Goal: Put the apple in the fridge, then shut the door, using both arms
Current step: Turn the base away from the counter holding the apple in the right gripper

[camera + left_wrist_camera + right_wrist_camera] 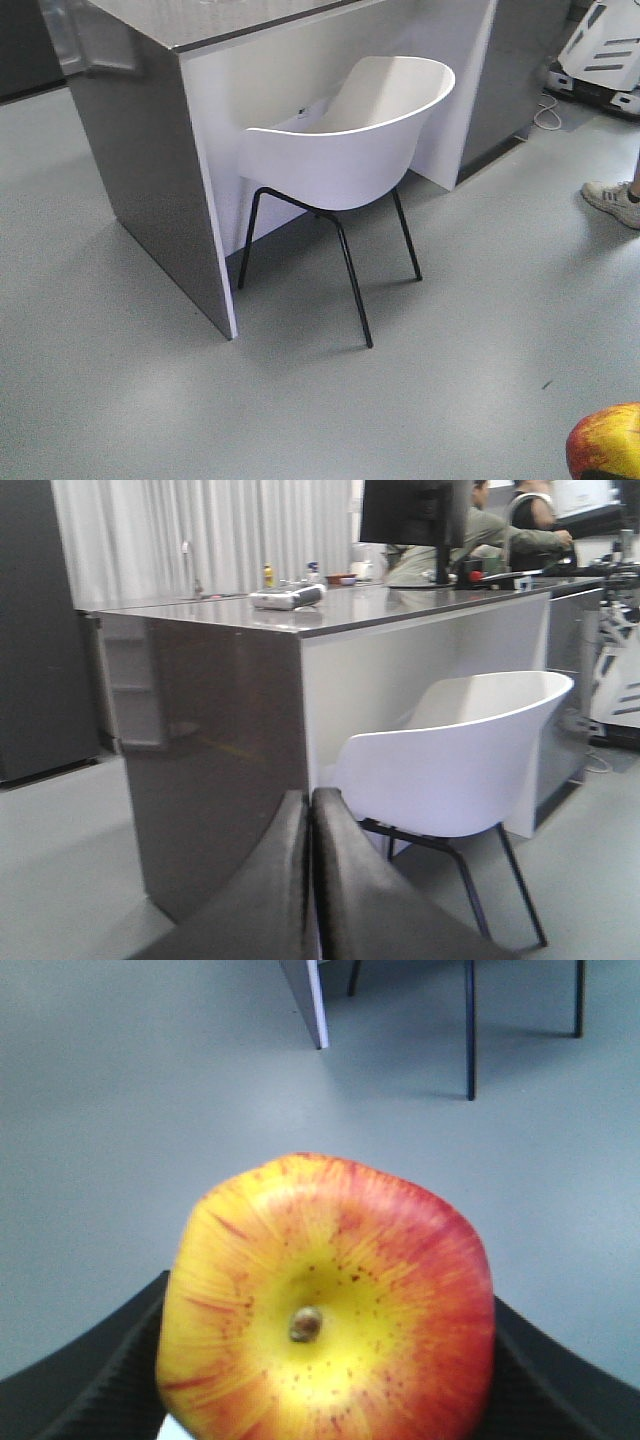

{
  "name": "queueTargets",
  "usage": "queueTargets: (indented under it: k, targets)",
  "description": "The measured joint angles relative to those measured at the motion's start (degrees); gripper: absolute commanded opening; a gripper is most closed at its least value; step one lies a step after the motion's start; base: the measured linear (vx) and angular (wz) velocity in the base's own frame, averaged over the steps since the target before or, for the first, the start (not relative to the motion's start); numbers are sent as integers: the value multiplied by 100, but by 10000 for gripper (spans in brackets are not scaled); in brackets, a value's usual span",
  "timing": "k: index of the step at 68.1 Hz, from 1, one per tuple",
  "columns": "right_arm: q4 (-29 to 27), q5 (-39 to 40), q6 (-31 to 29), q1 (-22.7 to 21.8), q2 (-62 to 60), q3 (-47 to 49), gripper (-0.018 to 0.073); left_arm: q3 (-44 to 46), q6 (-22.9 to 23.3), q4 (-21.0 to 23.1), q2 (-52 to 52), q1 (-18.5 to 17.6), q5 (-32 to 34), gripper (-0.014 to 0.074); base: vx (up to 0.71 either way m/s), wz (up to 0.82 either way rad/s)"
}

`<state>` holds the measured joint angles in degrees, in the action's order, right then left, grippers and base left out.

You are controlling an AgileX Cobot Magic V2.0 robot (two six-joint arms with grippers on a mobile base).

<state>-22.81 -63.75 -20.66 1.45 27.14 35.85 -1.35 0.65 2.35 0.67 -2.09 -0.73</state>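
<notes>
The apple [330,1300], red with a yellow patch around its stem, fills the right wrist view. My right gripper [330,1292] is shut on it, a black finger [90,1380] pressed to each side, above bare grey floor. The same apple [607,440] pokes into the front view's bottom right corner. My left gripper [309,802] is shut on nothing, its two black fingers [260,880] pressed together, pointing at the counter's dark side. A tall dark grey body at the far left looks like the fridge [40,630]. Its inside does not show, and I cannot pick out the door.
A grey speckled counter [160,170] with a dark side panel stands ahead, and a white shell chair [345,140] on black legs is tucked under it. Small items [288,597] lie on the countertop. A person's shoe [612,200] is at the right edge. Grey floor lies in front.
</notes>
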Motion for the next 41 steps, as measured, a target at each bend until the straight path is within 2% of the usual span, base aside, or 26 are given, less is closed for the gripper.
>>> queueTargets:
  k: [41]
  targets:
    - [0, -7, 0, 0, 0, 0, 160, 0, 0, 0, 0, 0, 0, -6, 3, 48]
